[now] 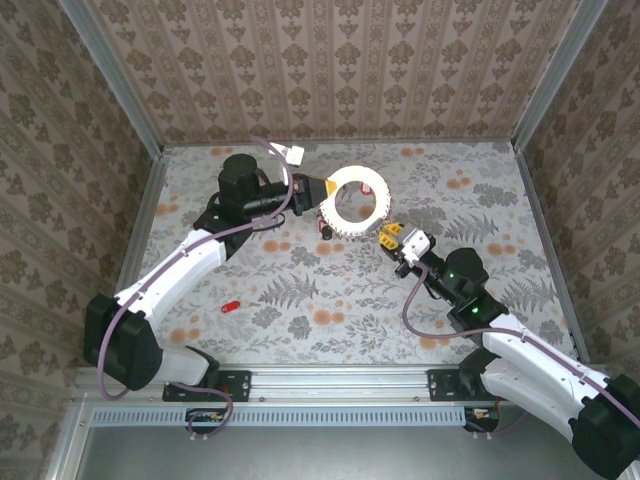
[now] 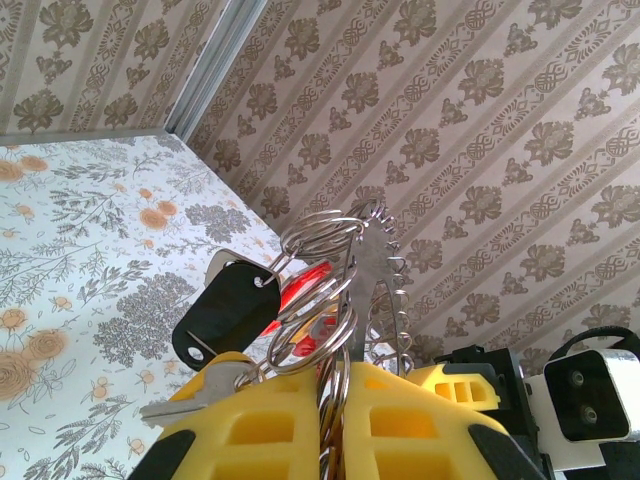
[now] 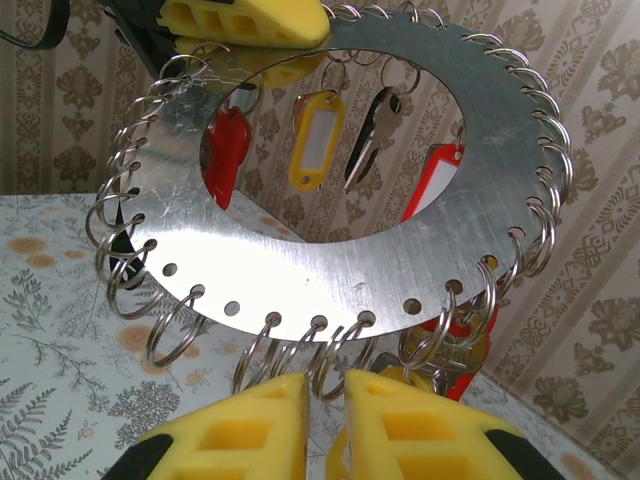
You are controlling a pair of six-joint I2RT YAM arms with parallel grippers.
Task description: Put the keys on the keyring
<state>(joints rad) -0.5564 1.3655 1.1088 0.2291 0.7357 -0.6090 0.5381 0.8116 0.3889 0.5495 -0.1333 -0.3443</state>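
Observation:
The keyring (image 1: 337, 186), a flat grey disc with wire split rings round its rim, is held upright above the table. My left gripper (image 1: 318, 192) is shut on its left edge; in the left wrist view the yellow fingers (image 2: 250, 430) clamp the plate (image 2: 366, 285) edge-on. A black tag (image 2: 225, 312) and red keys (image 2: 312, 282) hang there. My right gripper (image 3: 327, 378) sits just under the keyring (image 3: 330, 262), its jaws a narrow gap apart with a split ring (image 3: 335, 360) hanging in the gap. A red key (image 3: 226, 150), a yellow tag (image 3: 313, 140) and a dark key (image 3: 372, 130) dangle behind the opening.
One loose red key (image 1: 231, 306) lies on the floral table (image 1: 330, 300) in front of the left arm. Patterned walls close in the back and both sides. The right arm's white camera (image 2: 592, 392) is close to the left fingers.

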